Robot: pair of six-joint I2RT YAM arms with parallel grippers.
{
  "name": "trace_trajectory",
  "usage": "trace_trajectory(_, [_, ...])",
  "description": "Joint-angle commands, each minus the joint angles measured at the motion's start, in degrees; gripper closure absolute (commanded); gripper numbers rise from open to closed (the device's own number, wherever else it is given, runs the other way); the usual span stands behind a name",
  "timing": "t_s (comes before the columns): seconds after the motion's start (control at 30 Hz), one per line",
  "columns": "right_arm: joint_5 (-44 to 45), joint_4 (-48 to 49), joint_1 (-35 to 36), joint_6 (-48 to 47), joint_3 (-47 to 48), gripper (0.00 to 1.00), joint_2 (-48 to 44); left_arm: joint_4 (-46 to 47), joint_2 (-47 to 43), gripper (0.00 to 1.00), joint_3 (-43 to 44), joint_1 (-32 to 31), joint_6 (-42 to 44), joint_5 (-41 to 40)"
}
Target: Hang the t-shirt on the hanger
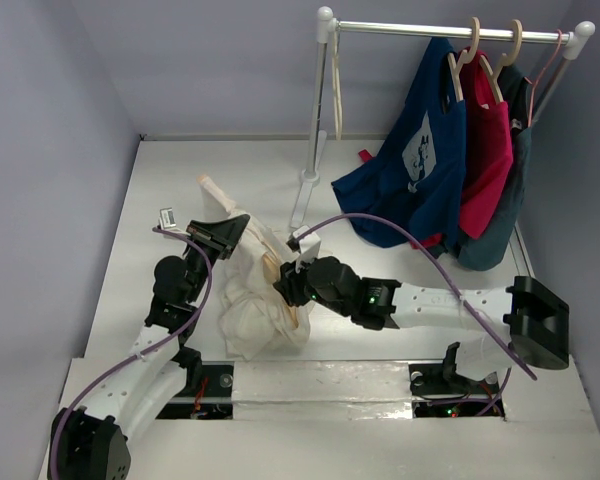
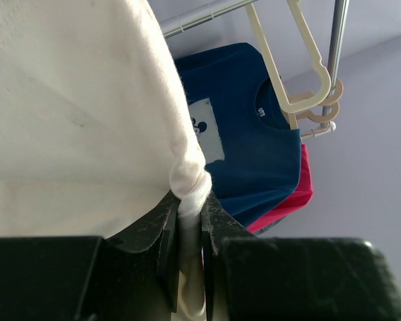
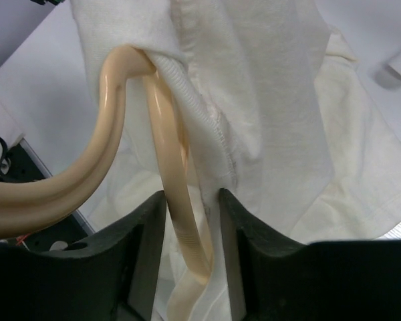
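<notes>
The cream-white t-shirt [image 1: 248, 305] is held up between my two arms, its lower part hanging down to the table. My left gripper [image 1: 232, 233] is shut on a rolled edge of the t-shirt [image 2: 73, 100], and the pinched cloth shows between its fingertips in the left wrist view [image 2: 190, 215]. My right gripper [image 1: 286, 284] is at the shirt's right side. In the right wrist view it [image 3: 192, 208] is closing on the tan hanger [image 3: 171, 175] together with a fold of the t-shirt [image 3: 267, 100]. The hanger's curved part goes under the shirt's ribbed hem. Most of the hanger [image 1: 271, 268] is hidden in the cloth.
A white clothes rack [image 1: 450, 31] stands at the back right with a navy printed shirt [image 1: 410, 170], a red shirt [image 1: 486, 150] and a dark shirt [image 1: 500, 225] on hangers. Its upright pole [image 1: 312, 130] stands just behind the t-shirt. A pinkish wire hanger [image 1: 550, 60] hangs at the rail's right end.
</notes>
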Motion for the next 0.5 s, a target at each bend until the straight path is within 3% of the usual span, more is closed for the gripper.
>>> trace_trajectory(0.0, [2.0, 3.3, 0.4, -0.7, 3.1, 0.61, 0.8, 2.9, -0.9, 1.00, 1.1, 0.0, 0.7, 1.1])
trace_trajectory(0.13, [4.5, 1.7, 0.4, 0.6, 2.6, 0.67, 0.3, -0.6, -1.4, 1.00, 2.1, 0.0, 2.6, 0.1])
trace_trajectory(0.3, [5.2, 1.3, 0.4, 1.4, 1.3, 0.64, -1.1, -1.3, -2.0, 1.00, 1.8, 0.0, 3.3, -1.3])
trace_trajectory(0.47, [6.0, -0.9, 0.4, 1.1, 2.6, 0.93, 0.2, -2.5, -1.4, 1.00, 2.8, 0.0, 4.1, -0.9])
